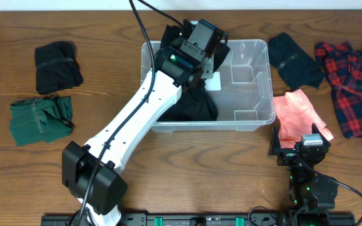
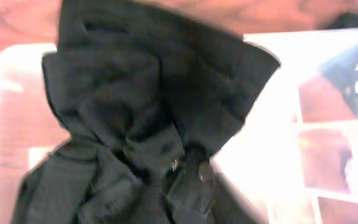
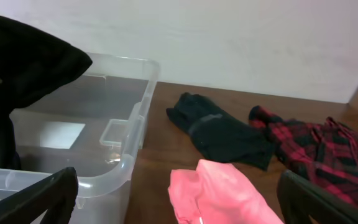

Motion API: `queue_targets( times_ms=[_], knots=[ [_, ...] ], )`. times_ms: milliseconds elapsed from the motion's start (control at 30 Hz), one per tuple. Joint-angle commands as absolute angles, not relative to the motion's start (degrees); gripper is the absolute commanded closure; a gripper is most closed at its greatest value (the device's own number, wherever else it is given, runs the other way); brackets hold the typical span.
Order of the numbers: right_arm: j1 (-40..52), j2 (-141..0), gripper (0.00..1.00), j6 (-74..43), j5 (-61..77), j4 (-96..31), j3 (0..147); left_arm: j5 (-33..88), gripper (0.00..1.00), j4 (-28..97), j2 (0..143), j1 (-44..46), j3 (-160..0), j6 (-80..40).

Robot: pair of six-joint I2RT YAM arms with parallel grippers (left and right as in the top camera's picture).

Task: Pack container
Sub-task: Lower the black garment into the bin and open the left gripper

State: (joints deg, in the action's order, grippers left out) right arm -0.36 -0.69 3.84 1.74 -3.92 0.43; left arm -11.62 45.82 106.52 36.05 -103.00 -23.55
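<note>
The clear plastic container (image 1: 266, 81) stands at the middle back of the table, with a white label on its bottom. My left gripper (image 1: 197, 75) hangs over its left half, shut on a black garment (image 1: 197, 107) that drapes down into the bin. In the left wrist view the black garment (image 2: 142, 93) is bunched at my jaws and fills most of the frame, hiding the fingers. My right gripper (image 1: 297, 141) is held well above the table at the front right, open, with a pink cloth (image 3: 222, 193) lying just ahead between its fingers (image 3: 48, 196).
A folded black cloth (image 1: 57, 66) and a green cloth (image 1: 41, 119) lie left of the bin. Right of it are a dark cloth (image 1: 294, 59), a red plaid shirt (image 1: 354, 81) and the pink cloth (image 1: 300, 113). The bin's right half holds moulded corner blocks.
</note>
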Motion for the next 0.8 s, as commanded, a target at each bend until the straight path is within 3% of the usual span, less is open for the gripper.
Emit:
queue_targets(
  times_ms=[0, 767],
  knots=[
    [-0.45, -0.34, 0.01, 4.36, 1.96, -4.1, 0.32, -15.11, 0.94, 43.79, 107.79, 35.64, -103.2, -18.35],
    [-0.45, -0.32, 0.01, 4.38, 1.96, -4.1, 0.32, -18.5, 0.94, 36.62, 122.96, 29.43, -102.87, -15.27]
  ],
)
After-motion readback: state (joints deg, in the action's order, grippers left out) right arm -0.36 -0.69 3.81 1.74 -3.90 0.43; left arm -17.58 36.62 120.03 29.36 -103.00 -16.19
